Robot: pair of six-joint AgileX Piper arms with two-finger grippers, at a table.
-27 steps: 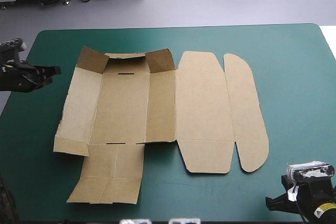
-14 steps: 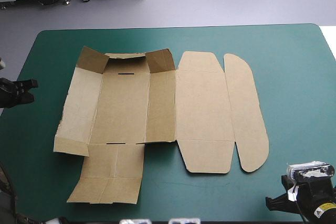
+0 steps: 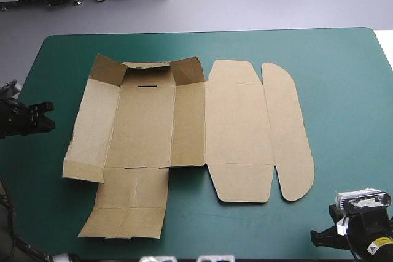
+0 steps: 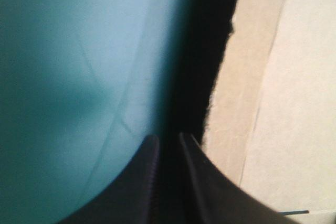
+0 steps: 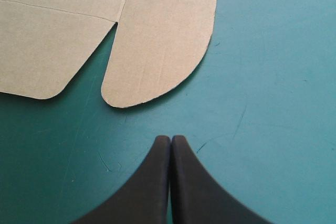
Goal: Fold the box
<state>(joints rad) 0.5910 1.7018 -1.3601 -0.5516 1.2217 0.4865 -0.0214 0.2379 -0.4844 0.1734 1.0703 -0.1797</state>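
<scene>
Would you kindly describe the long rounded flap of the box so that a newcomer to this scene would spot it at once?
On the teal-green table the box lies as a mostly flat brown sheet. Its outermost panel toward the table's right edge is the rounded flap. Unlike the squarer panels beside it, it is a narrow strip curved at both ends.
</scene>
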